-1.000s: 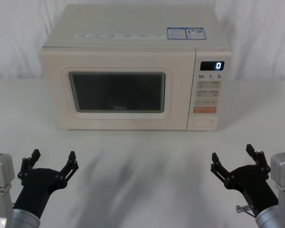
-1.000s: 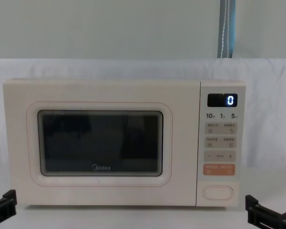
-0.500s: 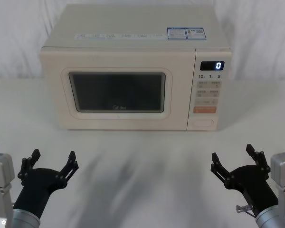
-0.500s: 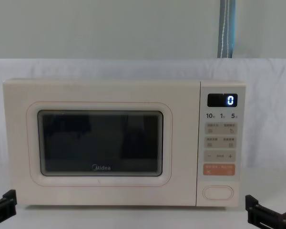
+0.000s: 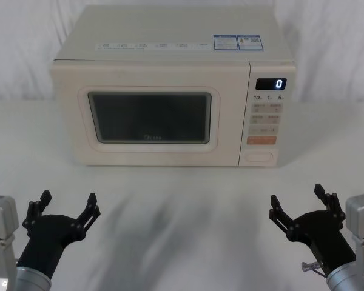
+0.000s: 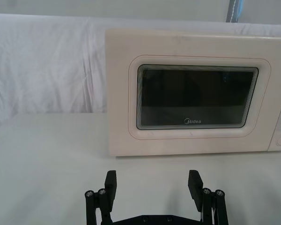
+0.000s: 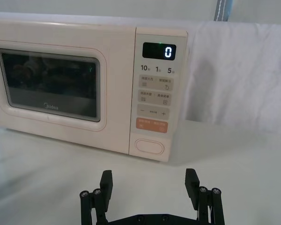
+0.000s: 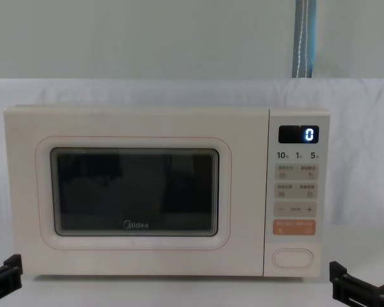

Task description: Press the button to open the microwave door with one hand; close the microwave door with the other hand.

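The cream-white boxy microwave (image 5: 173, 91) sits square at the twelve o'clock side of the white-draped counter (image 5: 182, 206), its display reading "0". Its cream front door with the rounded dark glass window (image 5: 148, 116) is shut flush with the body. The wide oval cream push-button (image 5: 259, 157) lies at the foot of the control panel, just under the orange rectangular key (image 5: 261, 140), toward one o'clock from the robot.

The left black claw gripper (image 5: 65, 207) hangs low at about seven o'clock, fingers spread wide and holding nothing; the wrist view shows its two fingers (image 6: 110, 184) apart and aimed at the door. The right black claw gripper (image 5: 298, 202) waits at five o'clock, likewise splayed and empty, well apart from the oven and roughly in line with the button.

Nothing of the task looks begun. The button probably wants a firm, straight push from one fingertip, landed on its middle; a glancing touch could skid off the smooth plastic or nudge the orange key. The oven looks heavy enough to stay put. The door should swing lightly on its hinge, so a flat push on the frame would close it, rather than on the glass.
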